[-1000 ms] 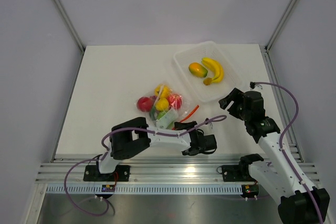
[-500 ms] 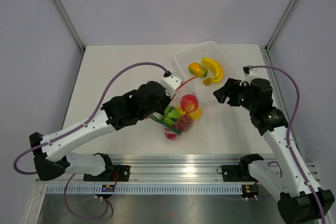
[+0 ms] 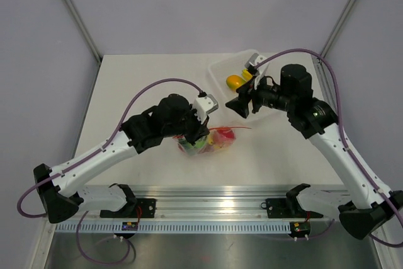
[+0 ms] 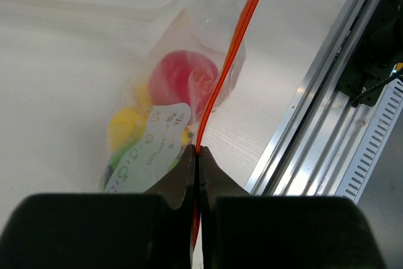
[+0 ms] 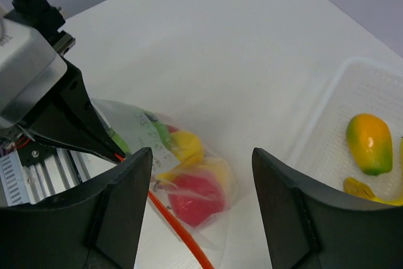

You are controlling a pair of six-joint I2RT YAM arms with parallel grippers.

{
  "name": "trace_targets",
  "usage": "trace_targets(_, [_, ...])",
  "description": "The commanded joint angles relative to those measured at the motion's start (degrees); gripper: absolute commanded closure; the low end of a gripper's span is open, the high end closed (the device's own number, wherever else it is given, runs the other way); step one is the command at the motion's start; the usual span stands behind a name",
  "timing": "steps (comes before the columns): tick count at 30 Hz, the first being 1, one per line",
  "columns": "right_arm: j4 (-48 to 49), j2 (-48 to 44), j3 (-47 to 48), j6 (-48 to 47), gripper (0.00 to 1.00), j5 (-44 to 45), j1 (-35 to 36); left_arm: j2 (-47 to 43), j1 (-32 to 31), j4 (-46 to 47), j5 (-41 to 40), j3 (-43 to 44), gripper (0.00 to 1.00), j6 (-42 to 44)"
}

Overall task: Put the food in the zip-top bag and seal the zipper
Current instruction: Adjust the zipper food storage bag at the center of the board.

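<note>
Pinched shut near the middle of the zipper (image 4: pixel 230 70), the left hand (image 4: pixel 196 153) may lose the part-filled bag (image 3: pixel 211 142) hanging mid-frame above the desk (image 3: pixel 138 92), or leave its mouth too narrow for the open, empty right hand (image 3: pixel 242 105) to add the mango (image 5: pixel 368 143) from the upper-right tray (image 5: pixel 318 127).

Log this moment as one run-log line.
left claw: shut on zipper | right claw: open, empty, near zip-top bag | mango: in tray, not bagged
</note>
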Motion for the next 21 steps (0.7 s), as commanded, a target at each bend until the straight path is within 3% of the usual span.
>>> trace_targets(1, [-3.99, 3.77, 1.43, -7.85, 0.28, -3.99, 2.07, -1.21, 1.42, 6.6, 6.6, 0.68, 1.0, 0.93])
trace_targets(7, [-2.75, 4.83, -1.57, -10.22, 0.26, -9.8, 3.12, -1.39, 4.41, 6.78, 10.38, -0.02, 1.0, 0.93])
trace_targets(21, [-6.53, 8.96, -1.48, -16.9, 0.26, -10.07, 6.2, -0.95, 7.92, 8.01, 16.09, -0.55, 1.0, 2.33])
